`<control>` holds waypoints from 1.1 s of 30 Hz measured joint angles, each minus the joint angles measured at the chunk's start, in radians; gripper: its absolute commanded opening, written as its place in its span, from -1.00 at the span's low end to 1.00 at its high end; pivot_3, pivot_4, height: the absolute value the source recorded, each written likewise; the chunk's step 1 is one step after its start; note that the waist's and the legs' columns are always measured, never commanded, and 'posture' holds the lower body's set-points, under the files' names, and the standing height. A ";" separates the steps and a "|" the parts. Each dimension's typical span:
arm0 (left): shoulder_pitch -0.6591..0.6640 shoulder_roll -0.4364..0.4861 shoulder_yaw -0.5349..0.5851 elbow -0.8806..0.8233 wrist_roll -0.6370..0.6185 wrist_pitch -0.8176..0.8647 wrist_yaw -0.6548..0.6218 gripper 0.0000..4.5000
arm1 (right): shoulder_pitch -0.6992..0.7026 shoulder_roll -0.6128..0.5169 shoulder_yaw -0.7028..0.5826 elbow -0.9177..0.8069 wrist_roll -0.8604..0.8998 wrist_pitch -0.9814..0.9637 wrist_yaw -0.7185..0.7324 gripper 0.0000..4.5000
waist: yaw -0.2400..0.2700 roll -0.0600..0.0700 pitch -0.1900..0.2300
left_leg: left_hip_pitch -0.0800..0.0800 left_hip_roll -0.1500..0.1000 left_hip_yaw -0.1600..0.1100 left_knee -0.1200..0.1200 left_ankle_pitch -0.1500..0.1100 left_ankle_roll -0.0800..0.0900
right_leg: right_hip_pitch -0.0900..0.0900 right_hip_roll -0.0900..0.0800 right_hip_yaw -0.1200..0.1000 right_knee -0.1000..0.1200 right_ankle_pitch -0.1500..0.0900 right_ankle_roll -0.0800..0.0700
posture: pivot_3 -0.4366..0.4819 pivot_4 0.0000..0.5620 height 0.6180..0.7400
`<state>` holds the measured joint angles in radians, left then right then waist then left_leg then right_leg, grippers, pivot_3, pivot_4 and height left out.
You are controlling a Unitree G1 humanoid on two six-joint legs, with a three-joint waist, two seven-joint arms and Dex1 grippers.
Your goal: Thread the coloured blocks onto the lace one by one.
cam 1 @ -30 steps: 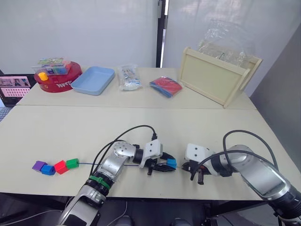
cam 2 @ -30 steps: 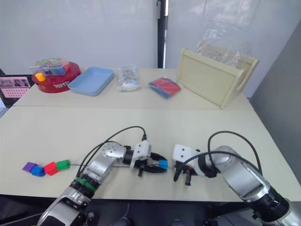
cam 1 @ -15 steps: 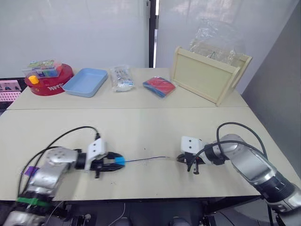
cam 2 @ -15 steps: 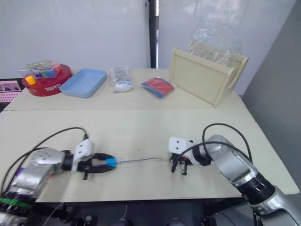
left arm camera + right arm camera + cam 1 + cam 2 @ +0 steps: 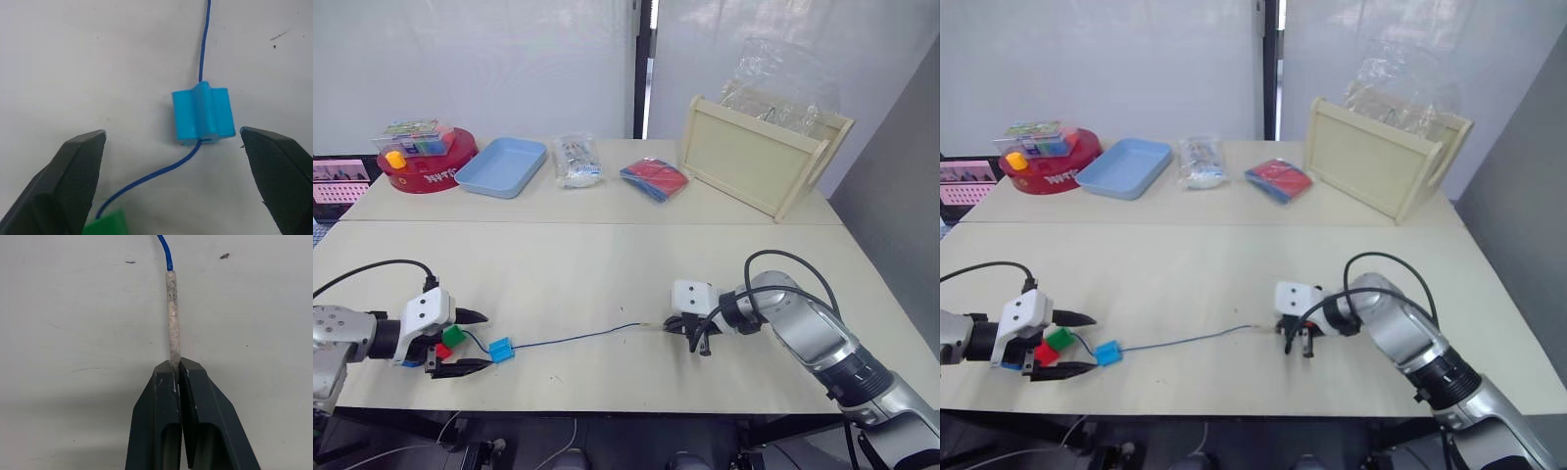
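Now I judge the task as nearly finished, maybe complete: the light blue block (image 5: 501, 349) sits on the lace (image 5: 578, 337), and I see the cord go in one side and come out the other. It lies on the tabletop (image 5: 607, 264) just beside the green block (image 5: 453, 336) and the red block (image 5: 441, 350), which are bunched at my left gripper (image 5: 470, 341). From the head views I see a bit of blue under that gripper, but the purple block I cannot find, so I cannot confirm all five are threaded. The left jaws are wide open, one on each side of the light blue block, not touching it. The right gripper (image 5: 179, 366) has its jaws closed on the pale stiff tip (image 5: 171, 313) of the lace. The right wrist view shows this pinch clearly, while the head views give only the gripper low on the tabletop at the lace end. The left wrist view shows the cord passing through the block.
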<state>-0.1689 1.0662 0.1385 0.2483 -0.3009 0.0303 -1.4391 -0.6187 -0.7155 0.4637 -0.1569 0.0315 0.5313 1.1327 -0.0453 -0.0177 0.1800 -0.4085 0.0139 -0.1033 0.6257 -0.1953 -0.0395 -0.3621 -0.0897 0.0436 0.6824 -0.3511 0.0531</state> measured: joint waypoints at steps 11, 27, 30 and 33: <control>-0.212 0.124 -0.265 -0.295 0.077 0.456 -0.049 0.97 | 0.072 0.000 -0.025 -0.091 0.004 0.063 -0.038 -1.00 | -0.009 -0.001 0.000 | -0.006 0.001 0.000 0.001 0.000 0.000 | -0.007 0.002 0.000 0.004 0.000 0.000 | -0.05 -0.47 1.00; -0.223 0.101 -0.391 -0.389 0.270 0.422 0.059 -0.12 | 0.078 -0.017 -0.029 -0.111 0.010 0.091 -0.043 -1.00 | -0.004 -0.001 0.000 | -0.006 0.001 0.000 0.002 0.000 0.000 | -0.007 0.001 0.000 0.004 0.000 0.000 | -0.05 -0.47 1.00; -0.225 0.101 -0.394 -0.389 0.274 0.415 0.053 -0.38 | 0.080 -0.024 -0.029 -0.115 0.010 0.092 -0.043 -1.00 | -0.003 -0.001 0.000 | -0.006 0.001 0.000 0.002 0.000 0.000 | -0.007 0.001 0.000 0.004 0.000 0.000 | -0.05 -0.47 1.00; -0.234 0.101 -0.403 -0.387 0.290 0.398 0.044 -0.38 | 0.082 -0.044 -0.042 -0.112 0.011 0.090 -0.041 -1.00 | -0.002 -0.001 0.000 | -0.006 0.001 0.000 0.002 0.000 0.000 | -0.007 0.001 0.000 0.004 0.000 0.000 | -0.05 -0.47 1.00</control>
<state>-0.4027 1.1670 -0.2650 -0.1384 -0.0113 0.4287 -1.3949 -0.5367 -0.7591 0.4217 -0.2686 0.0427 0.6217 1.0912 -0.0474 -0.0185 0.1804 -0.4147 0.0145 -0.1032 0.6276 -0.1952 -0.0396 -0.3687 -0.0884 0.0438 0.6867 -0.3511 0.0531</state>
